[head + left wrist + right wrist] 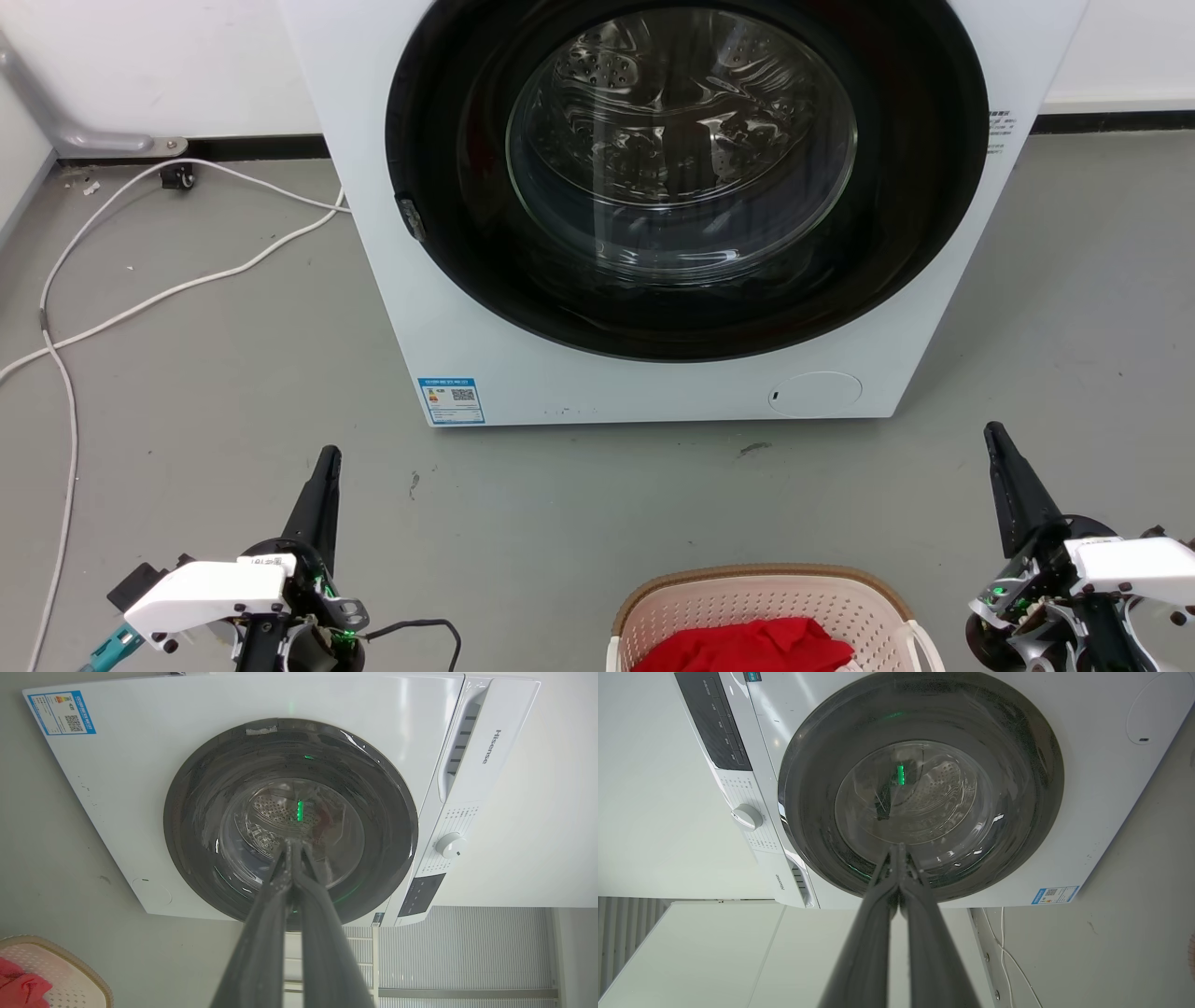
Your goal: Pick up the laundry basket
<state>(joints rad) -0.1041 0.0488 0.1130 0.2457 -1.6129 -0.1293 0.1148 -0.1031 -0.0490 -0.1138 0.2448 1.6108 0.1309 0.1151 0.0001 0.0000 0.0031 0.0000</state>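
Head view, near to far:

- The laundry basket (766,570) stands on the floor (233,420) at 6 o'clock, cut by the bottom edge. A red cloth (747,646) lies inside it.
- The left hand (327,462) is at 8 o'clock and the right hand (997,439) at 4 o'clock. Both are above the floor, well apart from the basket on either side.
- Each hand has its two fingers pressed together along their length, tips meeting. They grip nothing and touch nothing.
- The washing machine (467,280) fills 12 o'clock, with its round door glass (681,140) facing the hands.
- A white cable (187,289) runs across the floor at 10 o'clock.
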